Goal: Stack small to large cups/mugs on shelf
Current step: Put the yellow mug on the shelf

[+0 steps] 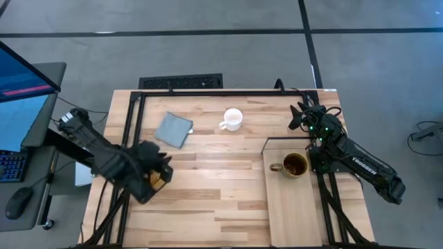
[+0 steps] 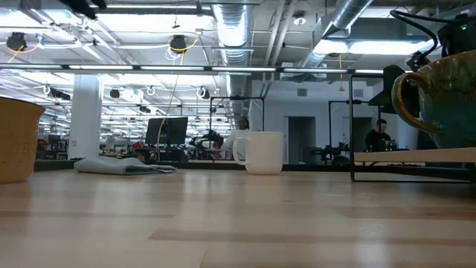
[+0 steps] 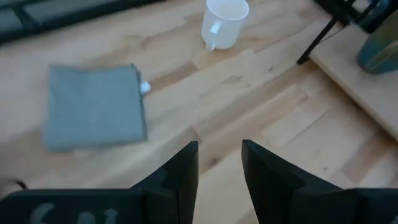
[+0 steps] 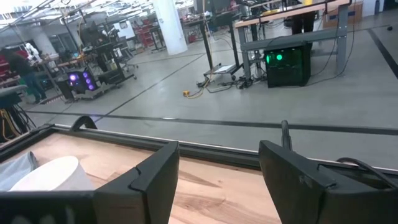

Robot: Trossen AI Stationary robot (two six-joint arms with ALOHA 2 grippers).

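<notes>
The dark brown mug (image 1: 294, 166) stands upright on the far end of the shelf (image 1: 291, 214), its handle toward the table's left. The white mug (image 1: 232, 119) stands on the tabletop near the far edge. Only a patch of the yellow-orange mug (image 1: 156, 178) shows under my left gripper (image 1: 165, 166); the low view shows this yellow-orange mug (image 2: 15, 141) standing on the table. In its wrist view my left gripper (image 3: 219, 146) is open, with nothing between the fingers. My right gripper (image 4: 217, 149) waits open by the far right corner, holding nothing.
A folded grey-blue cloth (image 1: 173, 129) lies flat on the tabletop left of the white mug. The black frame rails (image 1: 135, 117) run along the table's far and left edges. Bare planks lie between the cloth and the shelf.
</notes>
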